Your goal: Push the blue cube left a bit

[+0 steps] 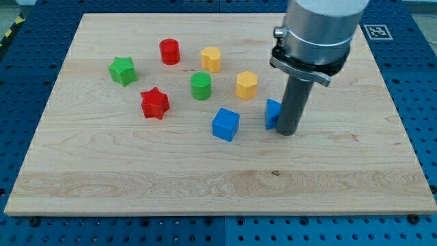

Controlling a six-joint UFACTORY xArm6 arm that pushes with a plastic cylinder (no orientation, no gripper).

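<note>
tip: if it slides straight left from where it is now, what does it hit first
My tip is already against the small blue block on its left, so that goes first. Further left, the blue cube looks next, though depth is unclear.

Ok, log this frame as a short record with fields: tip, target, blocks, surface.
tip: my tip touches the table at the right side of a partly hidden blue block
target: blue cube, apart, to the view's left of that block
nearby: green cylinder, yellow block
surface: wooden board
</note>
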